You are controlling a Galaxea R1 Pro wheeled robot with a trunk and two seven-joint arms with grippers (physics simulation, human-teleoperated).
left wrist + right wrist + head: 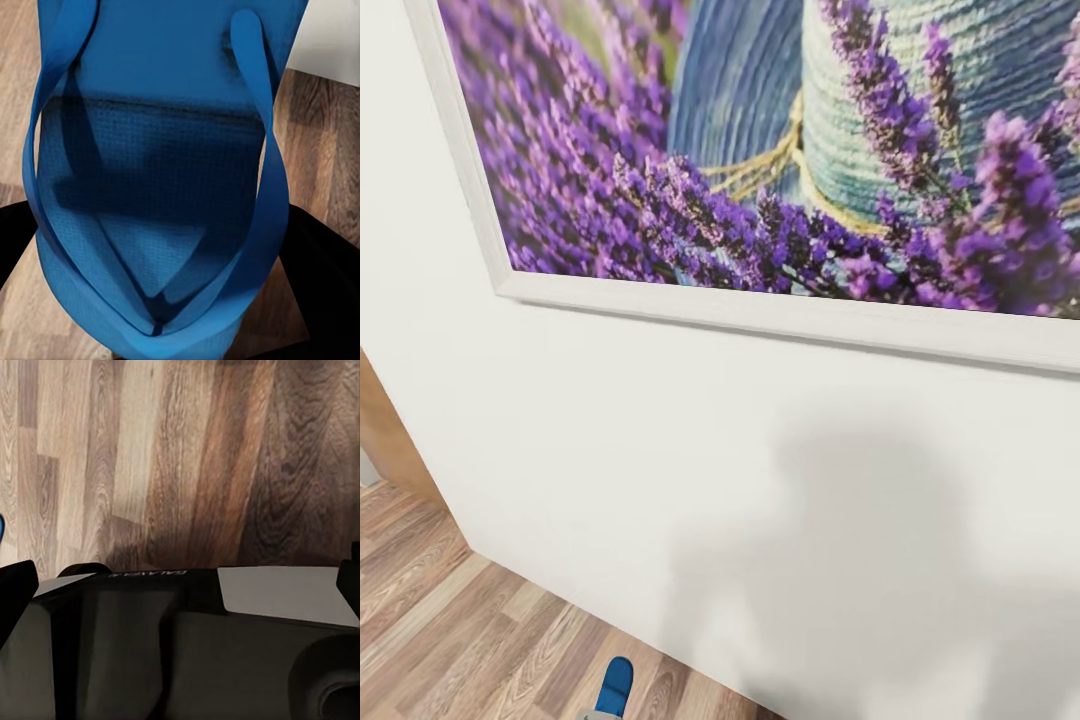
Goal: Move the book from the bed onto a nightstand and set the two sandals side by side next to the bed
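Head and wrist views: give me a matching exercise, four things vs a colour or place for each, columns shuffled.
Things:
1. sandal
2. picture frame
3. wall
4. floor

Descriptions:
A. wood planks, under the robot's base
B. bright blue, close before the left wrist camera, straps facing it
C. white border round a lavender photo
D. plain white, carries a soft shadow

Pairs: 1-B, 2-C, 3-D, 4-A

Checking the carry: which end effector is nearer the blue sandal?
Left. The blue sandal sits right between the left end effector's fingers; the right end effector hangs apart, over the robot's base and wood floor.
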